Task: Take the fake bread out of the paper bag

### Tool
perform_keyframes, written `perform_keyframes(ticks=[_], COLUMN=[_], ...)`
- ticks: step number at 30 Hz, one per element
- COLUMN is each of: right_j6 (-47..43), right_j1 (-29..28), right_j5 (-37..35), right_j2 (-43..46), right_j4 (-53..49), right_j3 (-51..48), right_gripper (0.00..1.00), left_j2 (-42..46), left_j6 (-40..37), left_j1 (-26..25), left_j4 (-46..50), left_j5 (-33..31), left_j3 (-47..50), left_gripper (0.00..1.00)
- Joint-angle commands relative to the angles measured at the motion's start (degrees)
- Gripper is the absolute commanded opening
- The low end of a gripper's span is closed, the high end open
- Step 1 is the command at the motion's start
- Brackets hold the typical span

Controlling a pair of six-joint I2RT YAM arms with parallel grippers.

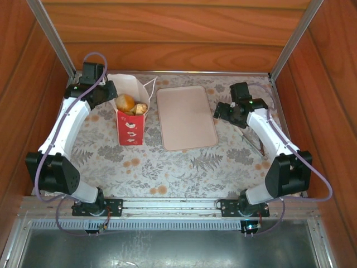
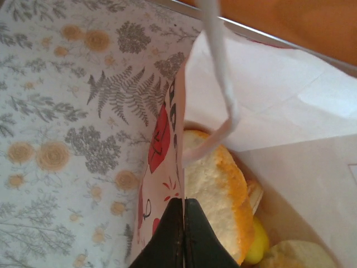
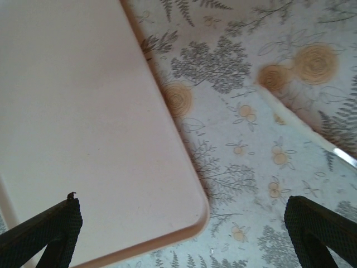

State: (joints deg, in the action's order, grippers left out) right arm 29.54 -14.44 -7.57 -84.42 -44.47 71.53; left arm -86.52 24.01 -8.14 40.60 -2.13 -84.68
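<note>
Worktop (image 1: pixel 167 167) is being read from the near edge inward.

Right gripper (image 3: pixel 181 212) is being held well above the table beside the tray (image 3: pixel 83 111). The jaws are being kept wide apart and nothing is being carried. This is judged a move toward the tongs on the right.

The tray is being left bare just beside the paper bag (image 1: pixel 131 123), presumably as the landing place for the pieces.

The paper bag is being kept upright on the left of the worktop. Left gripper (image 2: pixel 183 204) is being pressed together on the rim of its wall at the far left side. This is judged a bracing hold, so that the mouth is being kept open and the bag is not being tipped.

Fake bread (image 2: pixel 215 190) is being held inside the bag, with none taken out yet.

A cord handle (image 2: pixel 220 67) is being draped across the opening.

The piece count is being obscured, since lower pieces are being hidden by the walls. A yellow piece (image 2: pixel 256 245) is being cut off by the frame edge.
</note>
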Motion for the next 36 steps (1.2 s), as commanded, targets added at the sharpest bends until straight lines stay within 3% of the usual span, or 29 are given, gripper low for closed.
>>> perform_keyframes(ticks=[1, 7, 18, 28, 36], right_j6=[1.5, 0.9, -5.5, -7.4, -7.3], right_j1=[3.0, 13.8, 32.4, 36.0, 36.1], right_j5=[-5.4, -5.8, 4.2, 7.4, 7.0], right_j2=[2.4, 5.6, 6.6, -2.1, -7.7], right_j4=[-4.4, -5.1, 3.3, 7.1, 8.1], right_j3=[-1.6, -7.3, -14.9, -13.0, -11.1], right_gripper=[1.0, 1.0, 1.0, 1.0, 1.0], left_j2=[-2.2, -4.7, -8.1, -10.1, -9.2], left_j6=[-3.9, -6.8, -10.2, -16.1, -14.5], left_j1=[0.2, 0.1, -0.4, -3.5, -4.2], left_j4=[3.6, 4.4, 4.4, 3.1, 0.6], left_j5=[0.5, -1.3, -4.5, -6.1, -4.2], left_j3=[-3.4, -10.2, -15.7, -16.5, -15.1], left_gripper=[0.0, 0.0, 0.0, 0.0, 0.0])
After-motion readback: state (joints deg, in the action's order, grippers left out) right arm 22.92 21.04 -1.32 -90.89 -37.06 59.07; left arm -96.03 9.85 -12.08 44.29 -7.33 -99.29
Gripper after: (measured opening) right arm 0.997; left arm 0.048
